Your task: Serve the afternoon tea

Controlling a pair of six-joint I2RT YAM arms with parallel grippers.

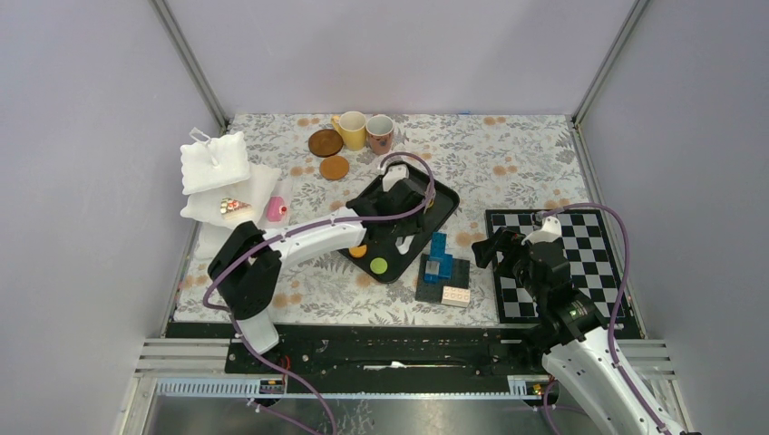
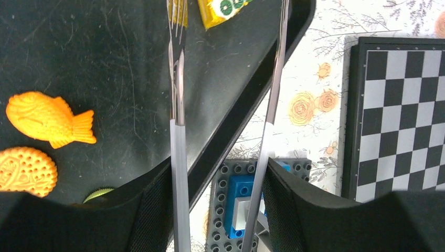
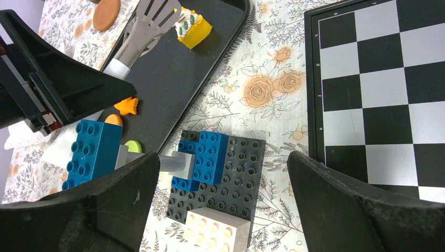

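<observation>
Between the left fingers (image 2: 152,210) run the two arms of the metal tongs (image 2: 177,79). The fingers stand about half closed, pressing on the arms from outside and so holding the tool, while the arms themselves remain spread. Straight ahead of these fingers, at the far end of the tongs, a yellow cake (image 3: 193,27) sits on the black tray (image 2: 115,58), and in the left wrist view it seems to lie between the two tips, not yet pinched. Off to one side of the fingers lie a fish-shaped orange cookie (image 2: 50,119), a round orange cookie (image 2: 26,170) and a green cookie (image 1: 378,265). Well beyond the fingers, past the tray, stand the yellow mug (image 1: 352,130), the patterned mug (image 1: 380,133) and the brown coasters (image 1: 325,142).

The right fingers (image 3: 105,210) are spread wide and hold nothing. Below them is the brick stack (image 3: 210,157), with the chessboard (image 3: 378,79) just beside it.

The step in hand looks like picking up the cake with the tongs. Next, the left fingers probably need to squeeze further so the tips close on the cake's sides. A gentle lift would then keep the small piece from slipping or tipping.
</observation>
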